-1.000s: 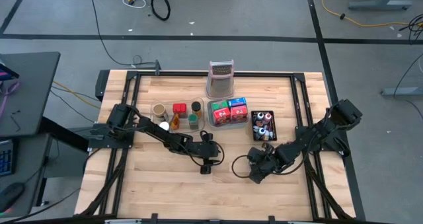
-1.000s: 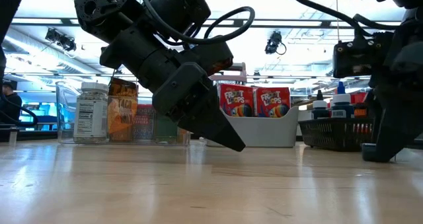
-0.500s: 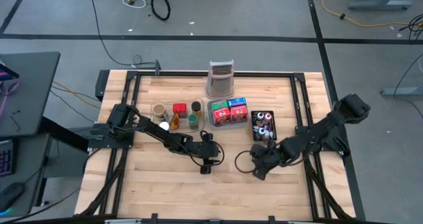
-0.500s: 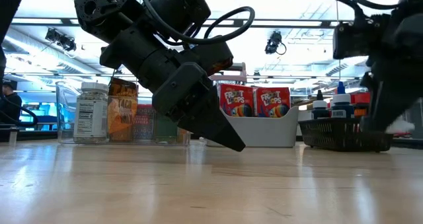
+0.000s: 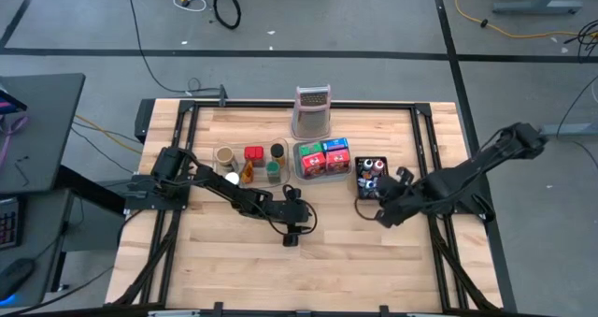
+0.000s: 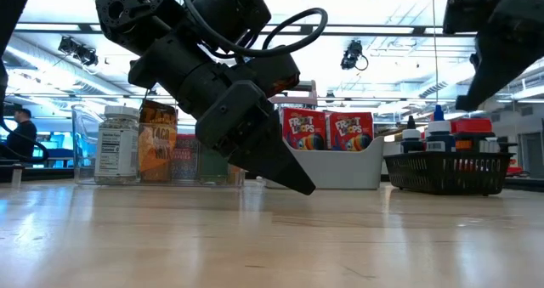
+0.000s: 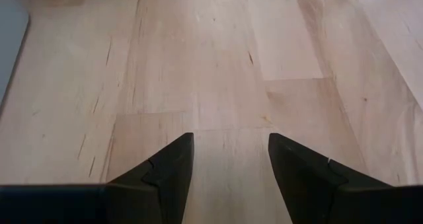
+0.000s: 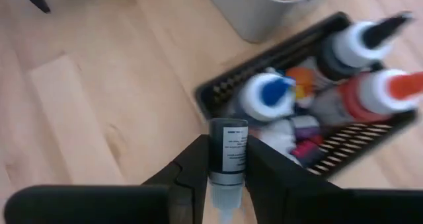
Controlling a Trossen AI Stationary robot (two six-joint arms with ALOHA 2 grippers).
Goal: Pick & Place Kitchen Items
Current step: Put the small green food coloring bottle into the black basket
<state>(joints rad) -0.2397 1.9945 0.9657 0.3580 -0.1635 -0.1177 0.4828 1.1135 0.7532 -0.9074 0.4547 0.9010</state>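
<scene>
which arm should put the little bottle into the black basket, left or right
Right, likely. The right gripper is shut on the small bottle beside the black basket. The left gripper is open and empty over bare wood, farther away.

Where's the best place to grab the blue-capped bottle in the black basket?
By its cap, from straight above. The blue-capped bottle stands upright, hemmed in by the orange-capped bottle and the black basket wall, so its sides are probably blocked.
</scene>
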